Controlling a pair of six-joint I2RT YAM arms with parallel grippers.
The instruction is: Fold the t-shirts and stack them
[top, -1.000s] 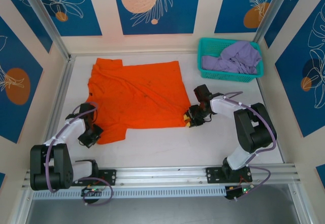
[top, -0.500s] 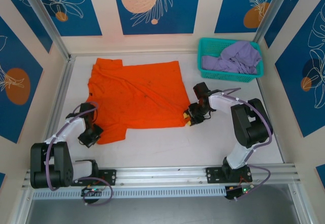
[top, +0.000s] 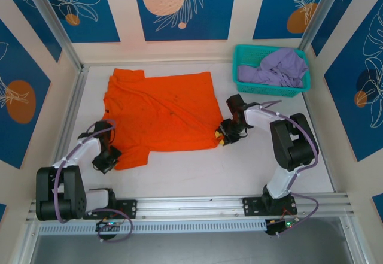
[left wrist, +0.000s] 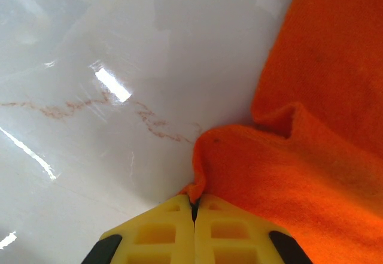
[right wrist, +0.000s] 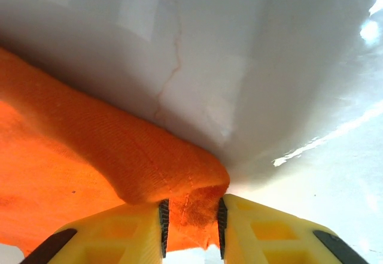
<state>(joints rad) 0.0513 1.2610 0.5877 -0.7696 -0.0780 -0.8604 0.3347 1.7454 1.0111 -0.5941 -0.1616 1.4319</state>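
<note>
Orange t-shirt [top: 161, 111] lies crosswise (spread out) — hem rightward.

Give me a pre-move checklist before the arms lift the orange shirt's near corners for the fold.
1. Left gripper grip on the orange t-shirt: ok, jaws shut on its near-left corner.
2. Right gripper grip: not yet, a fold of the near-right corner sits between the part-open fingers.
3. Depth of the left pinch: cannot tell, just a thin edge enters the jaws.
4. Cloth lying flat: not ok, creases run across the middle.
5. Basket out of the fold path: ok, it stands apart at the far right.
6. Lavender t-shirt ready for its turn: not ok, crumpled in the basket.
</note>
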